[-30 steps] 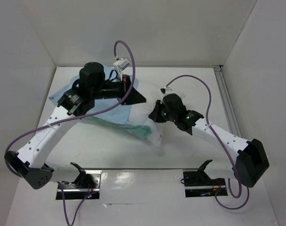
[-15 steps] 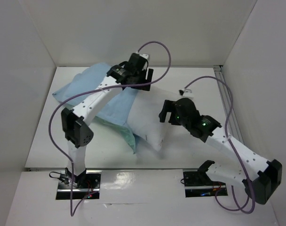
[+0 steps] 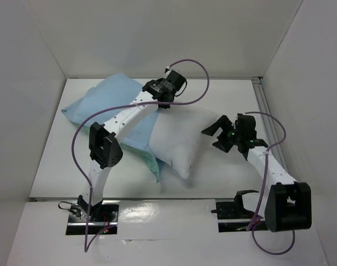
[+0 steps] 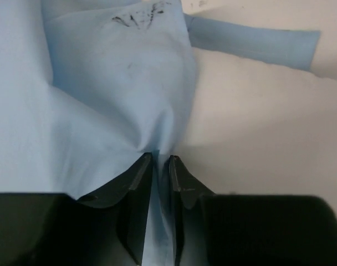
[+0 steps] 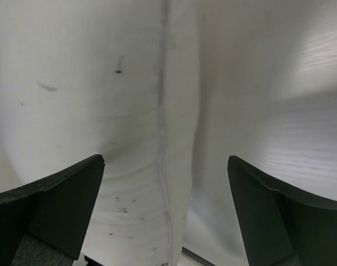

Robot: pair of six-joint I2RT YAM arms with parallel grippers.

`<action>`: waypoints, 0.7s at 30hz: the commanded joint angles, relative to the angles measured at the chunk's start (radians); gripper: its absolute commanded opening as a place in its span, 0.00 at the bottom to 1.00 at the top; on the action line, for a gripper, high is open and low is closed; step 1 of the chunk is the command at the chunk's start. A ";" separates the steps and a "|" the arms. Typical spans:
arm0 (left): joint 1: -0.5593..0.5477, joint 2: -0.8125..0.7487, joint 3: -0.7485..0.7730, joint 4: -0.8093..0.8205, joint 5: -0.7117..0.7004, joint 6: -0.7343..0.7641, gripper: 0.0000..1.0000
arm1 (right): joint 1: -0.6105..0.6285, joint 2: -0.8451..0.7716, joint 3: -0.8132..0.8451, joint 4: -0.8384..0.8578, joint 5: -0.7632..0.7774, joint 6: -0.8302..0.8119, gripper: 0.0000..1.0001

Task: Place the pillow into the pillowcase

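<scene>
The white pillow (image 3: 177,141) lies across the middle of the table, its left end tucked into the light blue pillowcase (image 3: 110,102), whose sea-green edge (image 3: 151,162) shows at the front. My left gripper (image 3: 164,105) reaches over the back of the case and, in the left wrist view, my left gripper (image 4: 156,160) is shut on a pinched fold of the blue pillowcase (image 4: 102,100). My right gripper (image 3: 214,137) hovers just off the pillow's right end. In the right wrist view my right gripper (image 5: 166,160) stands wide open, with the pillow (image 5: 102,83) and its seam below.
White walls enclose the table on the left, back and right. An aluminium rail (image 3: 266,119) runs along the right edge. Purple cables (image 3: 193,83) loop above both arms. The bare tabletop (image 3: 224,102) shows behind and to the right of the pillow.
The left arm swung to the back of the table, opened, then closed on the pillowcase. The right gripper opened, let go of the pillow and drew back to the right.
</scene>
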 commanded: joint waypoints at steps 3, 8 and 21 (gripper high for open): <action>0.033 -0.026 0.083 -0.039 -0.052 0.009 0.13 | 0.123 0.148 0.103 0.218 -0.151 -0.043 1.00; 0.042 -0.037 0.123 -0.039 0.114 0.018 0.00 | 0.177 0.210 0.138 0.341 -0.140 -0.009 0.66; 0.042 -0.399 0.016 0.647 1.335 -0.319 0.00 | 0.298 0.221 0.764 0.229 -0.034 -0.136 0.00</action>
